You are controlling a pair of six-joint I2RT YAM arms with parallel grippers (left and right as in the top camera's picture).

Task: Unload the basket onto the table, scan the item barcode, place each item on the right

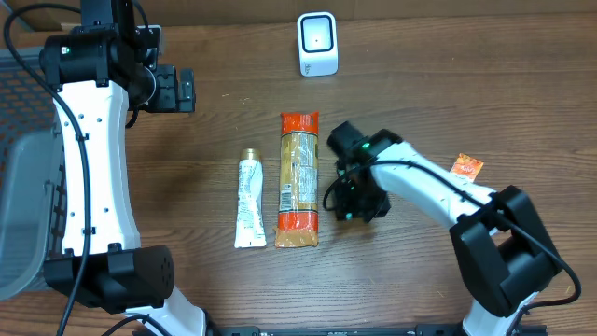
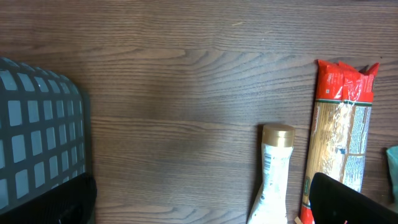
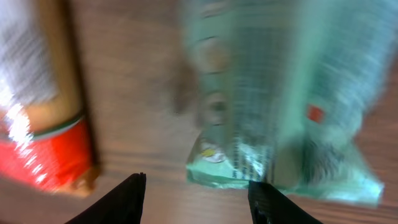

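Noted matt brown wood grain across the table (image 1: pixel 215 121). Found glossy clear film with red printed ends on the pasta packet (image 1: pixel 298 177). Recorded smooth white plastic on the tube (image 1: pixel 249 210), shiny gold cap (image 2: pixel 278 134). Logged glossy green film, blurred, on the pouch (image 3: pixel 280 93).

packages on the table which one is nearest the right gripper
The pale green packet, right in front of the right gripper. The red-ended pasta bag lies off to its side, the white tube farther still.

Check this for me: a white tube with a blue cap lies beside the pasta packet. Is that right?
Not quite. The tube has a gold cap, not a blue one, as the left wrist view shows. It is white and does lie beside the pasta packet.
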